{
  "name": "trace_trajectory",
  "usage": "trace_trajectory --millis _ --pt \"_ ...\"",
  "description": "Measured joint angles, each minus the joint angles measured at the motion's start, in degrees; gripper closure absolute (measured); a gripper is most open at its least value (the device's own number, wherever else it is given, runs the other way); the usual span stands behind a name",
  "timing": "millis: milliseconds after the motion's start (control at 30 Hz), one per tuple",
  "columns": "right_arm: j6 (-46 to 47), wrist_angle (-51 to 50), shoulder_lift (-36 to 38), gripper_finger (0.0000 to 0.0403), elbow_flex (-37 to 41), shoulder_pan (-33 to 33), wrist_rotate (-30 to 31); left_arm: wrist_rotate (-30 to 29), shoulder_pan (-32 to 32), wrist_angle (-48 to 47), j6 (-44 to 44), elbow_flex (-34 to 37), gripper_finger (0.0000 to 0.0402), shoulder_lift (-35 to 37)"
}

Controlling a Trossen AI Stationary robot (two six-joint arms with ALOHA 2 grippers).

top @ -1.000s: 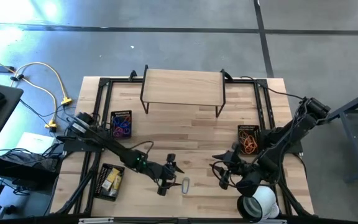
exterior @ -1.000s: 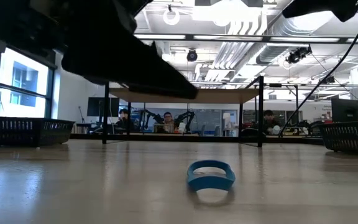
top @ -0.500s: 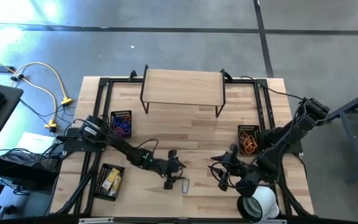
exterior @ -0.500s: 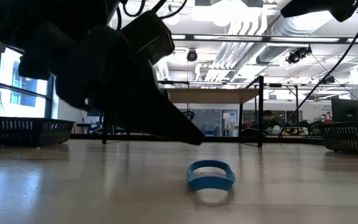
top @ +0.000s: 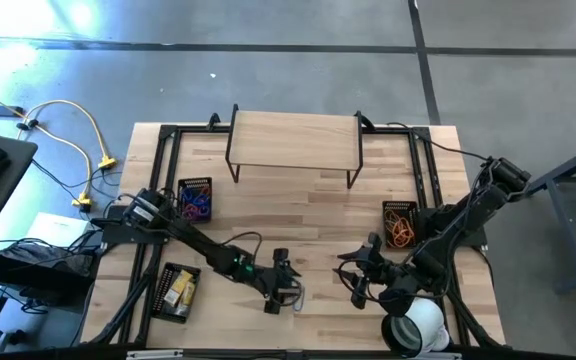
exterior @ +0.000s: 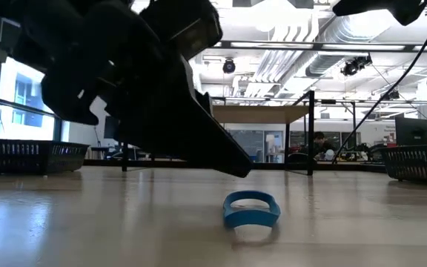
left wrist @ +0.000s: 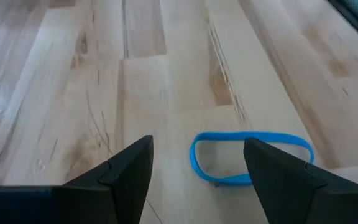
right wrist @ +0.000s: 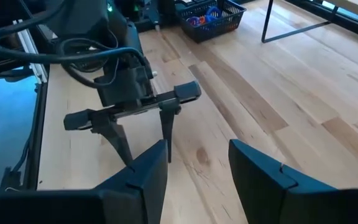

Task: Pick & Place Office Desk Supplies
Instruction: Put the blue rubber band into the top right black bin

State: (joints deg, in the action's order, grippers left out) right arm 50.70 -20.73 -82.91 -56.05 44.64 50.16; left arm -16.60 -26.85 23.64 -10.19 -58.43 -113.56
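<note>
A blue loop [left wrist: 250, 158] lies flat on the wooden table [top: 318, 210], toward its near edge; the low view shows the loop [exterior: 250, 209] too. My left gripper [left wrist: 197, 142] is open and hovers just above it, pointing down at a slant, and one fingertip [left wrist: 253, 149] stands over the loop's edge. In the high view the left gripper [top: 286, 288] partly hides the loop. My right gripper [top: 358, 275] is open and waits above the table to the right of it, touching nothing.
A black basket of purple and blue loops [top: 195, 200] stands at the left, and one with yellow packets [top: 176, 290] near the left corner. A basket of orange bands [top: 400, 222] stands at the right. A white cup-like cylinder [top: 418, 325] sits by the near edge and a wooden riser [top: 293, 140] at the far side.
My left gripper has moved toward the table's right and come down toward the blue loop, turning as it went, and has stayed open. The loop has not moved.
</note>
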Motion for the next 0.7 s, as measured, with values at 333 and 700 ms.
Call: trace_trajectory --millis 333,700 --pt "-1.5 0.0 0.0 0.0244 0.0 0.0 -0.8 1.4 0.5 -3.0 -0.8 -1.5 0.016 -0.7" --pt "-1.5 1.4 -1.0 0.0244 0.0 0.0 -0.9 3.7 1.3 -3.3 -3.4 -2.8 0.017 -3.6"
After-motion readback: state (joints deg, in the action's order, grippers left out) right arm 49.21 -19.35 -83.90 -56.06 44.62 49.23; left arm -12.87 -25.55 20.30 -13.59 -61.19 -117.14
